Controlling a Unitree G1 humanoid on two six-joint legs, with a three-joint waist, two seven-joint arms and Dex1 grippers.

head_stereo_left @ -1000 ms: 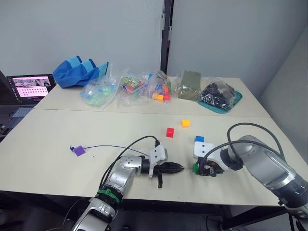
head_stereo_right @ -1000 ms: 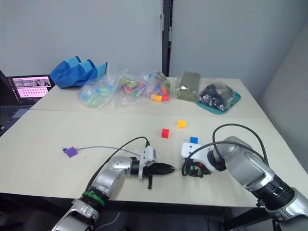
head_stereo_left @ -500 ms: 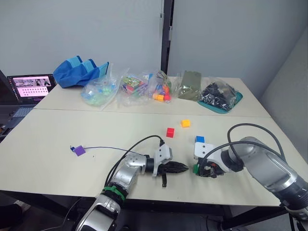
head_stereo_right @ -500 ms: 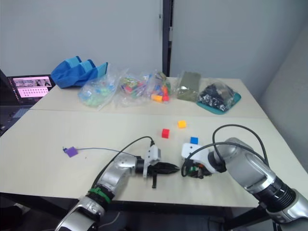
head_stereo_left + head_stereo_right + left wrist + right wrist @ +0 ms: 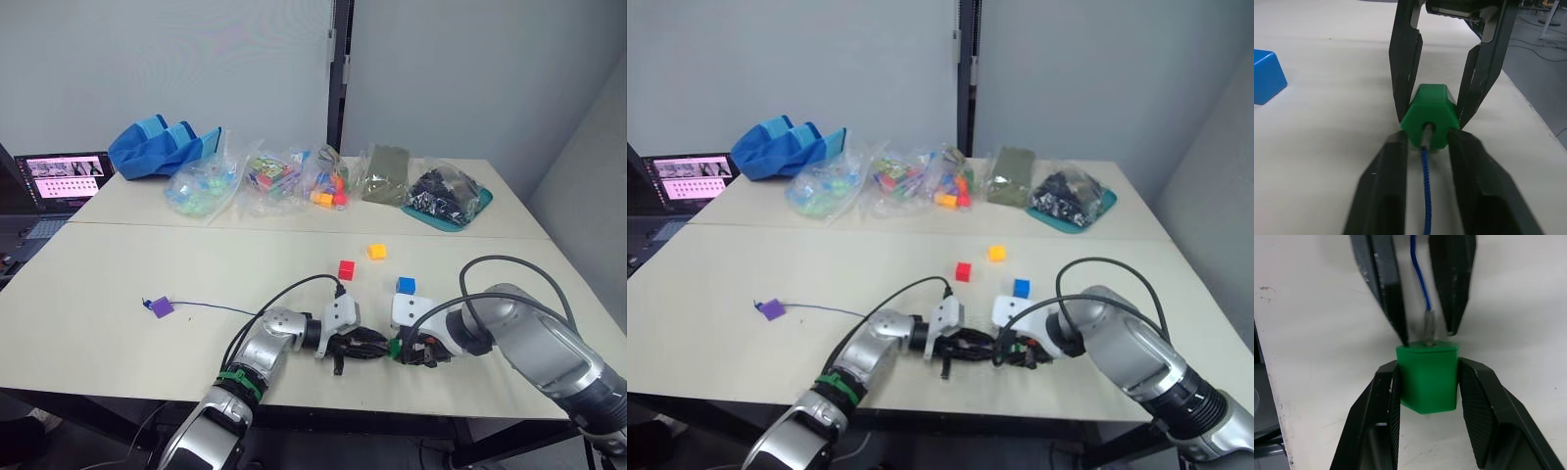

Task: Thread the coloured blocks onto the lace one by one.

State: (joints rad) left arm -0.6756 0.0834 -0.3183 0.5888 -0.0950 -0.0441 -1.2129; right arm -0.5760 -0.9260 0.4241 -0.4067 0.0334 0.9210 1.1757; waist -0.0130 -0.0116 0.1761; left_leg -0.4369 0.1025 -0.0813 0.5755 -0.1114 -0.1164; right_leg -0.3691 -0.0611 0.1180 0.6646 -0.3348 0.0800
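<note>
My right gripper is shut on a green block, holding it just above the table near the front edge. My left gripper faces it, opening to let go of the dark-blue lace. The lace's pale stiff tip sits in the hole in the block's face. Behind my left arm the lace trails back to a purple piece. A red block, an orange-yellow block and a blue block lie loose on the table beyond the grippers.
Clear bags of mixed toys, an olive bag, a teal tray of dark parts and a blue cloth bag line the back of the table. A laptop stands far left. The table's front edge runs close below both grippers.
My left gripper has moved right with the lace until its tip met the green block. The trailing lace has pulled straighter. The right gripper has stayed put.
</note>
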